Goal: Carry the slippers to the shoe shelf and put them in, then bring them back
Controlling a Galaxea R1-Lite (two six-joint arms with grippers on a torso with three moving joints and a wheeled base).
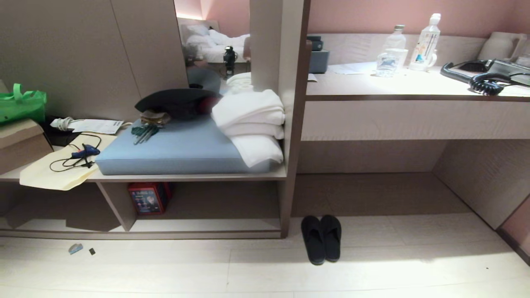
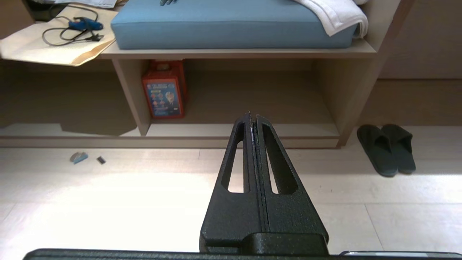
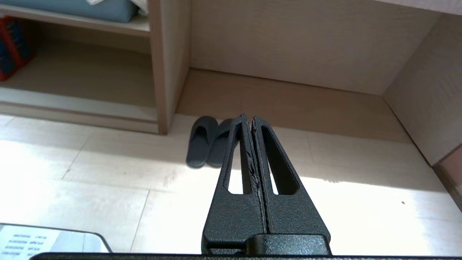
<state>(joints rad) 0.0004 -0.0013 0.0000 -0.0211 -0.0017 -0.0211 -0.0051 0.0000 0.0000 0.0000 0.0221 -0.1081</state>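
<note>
Pale plank floor below a taupe wood-grain built-in unit, pink wall behind. Far left on the bench surface: green bag, cardboard box, cream sheet with a blue corded tool. Next along, blue cushion carrying a black hat-like heap and a stack of folded white towels, one towel drooping over the cushion's front corner. Beneath the bench, the shoe shelf: low, open, pale bottom board, upright divider, a red box standing just right of that divider, nothing else inside. Small scraps on the floor before its left half. Left claw clenched shut, holding nothing, hanging above the floor and pointing toward the shelf opening. Right of the unit's end panel, the slippers: dark pair, side by side and touching, flat on the floor just outside the shelf, toes toward the recess under the long desk surface. Right claw likewise clenched, empty, hovering above the floor near the slippers without touching them. Further right on the desk surface: two clear bottles, a glass, and a black corded phone.
</note>
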